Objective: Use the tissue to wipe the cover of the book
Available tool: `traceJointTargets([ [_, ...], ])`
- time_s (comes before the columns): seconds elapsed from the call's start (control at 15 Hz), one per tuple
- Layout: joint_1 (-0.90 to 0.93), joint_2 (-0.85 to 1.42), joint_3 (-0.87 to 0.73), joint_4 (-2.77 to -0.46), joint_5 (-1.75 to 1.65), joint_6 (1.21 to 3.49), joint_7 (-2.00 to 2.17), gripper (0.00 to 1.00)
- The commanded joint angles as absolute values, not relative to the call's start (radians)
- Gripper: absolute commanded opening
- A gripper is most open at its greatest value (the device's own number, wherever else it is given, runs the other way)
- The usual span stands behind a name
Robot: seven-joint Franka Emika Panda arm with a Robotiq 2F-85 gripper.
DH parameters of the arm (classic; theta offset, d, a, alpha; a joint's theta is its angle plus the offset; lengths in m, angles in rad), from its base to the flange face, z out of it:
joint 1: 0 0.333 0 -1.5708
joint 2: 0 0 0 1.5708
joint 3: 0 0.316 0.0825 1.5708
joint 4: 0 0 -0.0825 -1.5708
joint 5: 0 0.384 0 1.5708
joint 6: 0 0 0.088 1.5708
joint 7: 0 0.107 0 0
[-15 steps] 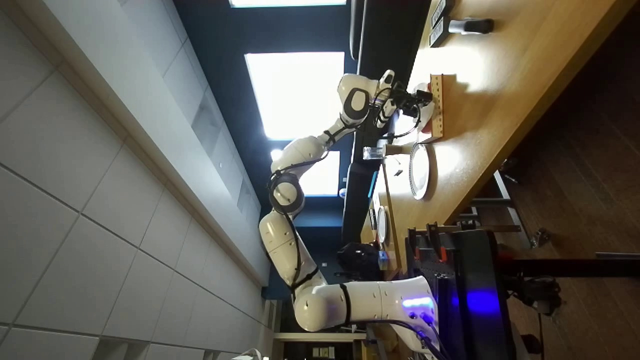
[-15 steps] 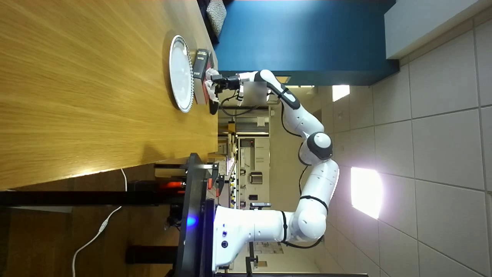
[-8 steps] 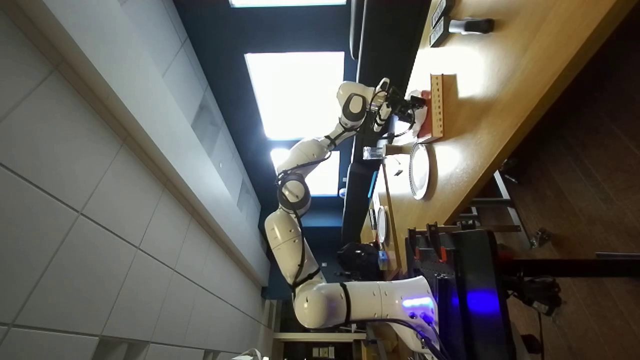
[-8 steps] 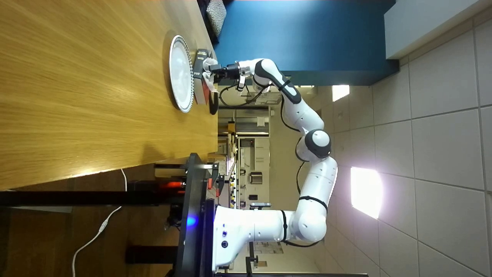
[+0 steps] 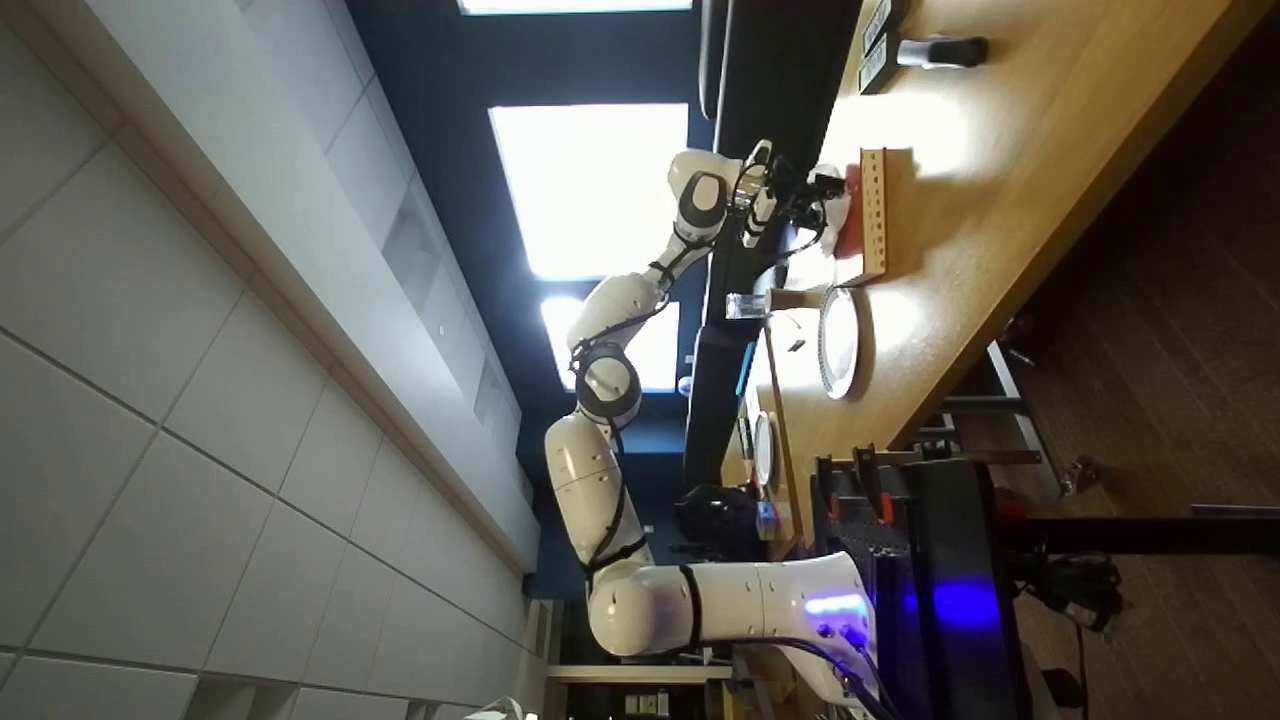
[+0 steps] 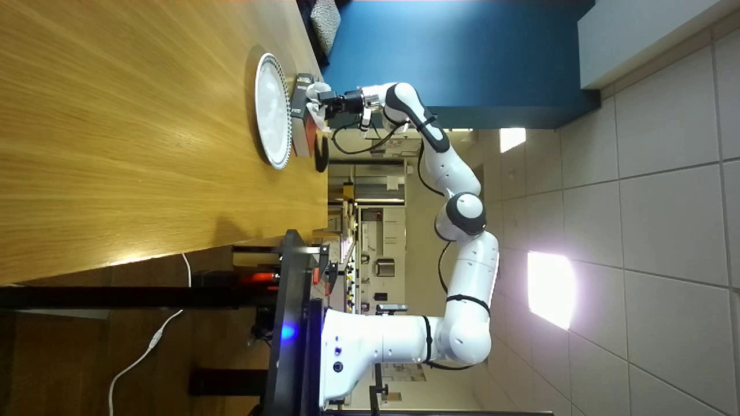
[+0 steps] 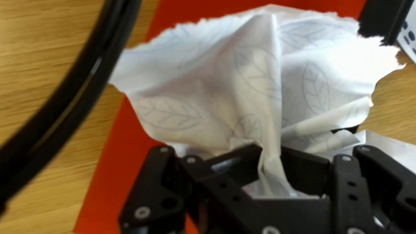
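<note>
The book is thick, with a red cover (image 7: 110,175), pale tan page edges (image 5: 874,215) and a dark spine (image 6: 301,97). It lies flat on the wooden table. The tissue (image 7: 208,84) is white, crumpled and printed with leaf outlines. My gripper (image 7: 271,159) is shut on the tissue's gathered middle, and the tissue fans out beyond the fingertips. In both exterior views the gripper (image 5: 825,188) (image 6: 327,100) stands over the cover with the tissue (image 6: 315,110) at or just above it. I cannot tell whether the tissue touches. Part of the cover is hidden behind the tissue.
A white plate (image 5: 838,343) with a patterned rim stands close beside the book and also shows in an exterior view (image 6: 272,111). A dark round object (image 6: 321,154) lies beyond the book. Black boxes (image 5: 879,62) lie farther along the table. A black cable (image 7: 71,94) crosses the wrist view.
My gripper has moved with the tissue along the book toward its dark spine and a little away from the cover. More red cover now shows. The book and plate have not moved.
</note>
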State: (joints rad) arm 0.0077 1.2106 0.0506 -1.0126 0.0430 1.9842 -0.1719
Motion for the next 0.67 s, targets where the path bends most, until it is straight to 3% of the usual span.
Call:
traceJointTargets([
  [0.0,-0.039,1.257,0.034,-0.855,0.040,1.891,-0.160,0.00],
  [0.6,-0.078,1.358,0.039,-0.682,0.040,1.810,-0.169,0.00],
])
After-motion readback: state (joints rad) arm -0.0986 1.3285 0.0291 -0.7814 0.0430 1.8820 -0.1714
